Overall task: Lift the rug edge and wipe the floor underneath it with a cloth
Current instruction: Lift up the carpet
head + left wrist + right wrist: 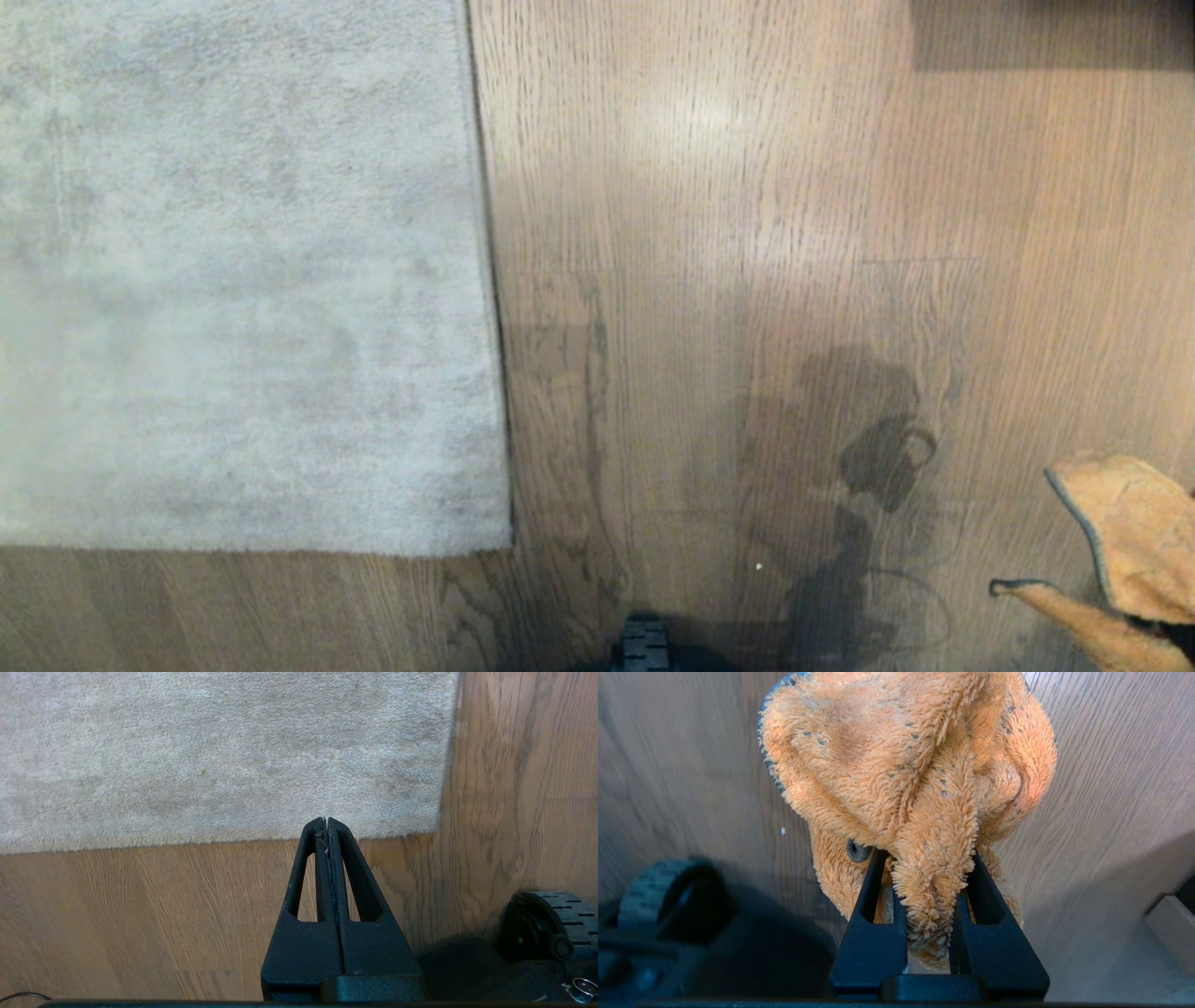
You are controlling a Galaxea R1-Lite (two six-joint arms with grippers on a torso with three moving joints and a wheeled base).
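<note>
1. Right gripper (929, 868) clamped on the cloth (915, 765): a twisted fold of orange fuzzy fabric pinched between the two black fingers (873, 905), the rest bunched up in front of them, clear of the floor (668, 765).
2. In the head view, seen only at the lower right corner: the cloth (1125, 541) with a dark stitched hem, hanging over the brown planks (709, 233); the gripper itself almost wholly outside that view.
3. Left gripper (326, 820) fully closed, fingertips pressed together, nothing between them; pointing toward the near border of the rug, above bare wood.
4. Rug (233, 280) flat on the floor, at the left of the head view; the rug edge (490, 280) straight and not lifted, corner (504, 541) lying down.
5. Cloth well apart from the rug edge, with a wide strip of floor between them.
6. Dark shadow of the arm (868, 467) on the planks, near the cloth.
7. Black wheel of the base (556, 924) beside the left gripper; another wheel (663, 891) blurred in the right wrist view.
</note>
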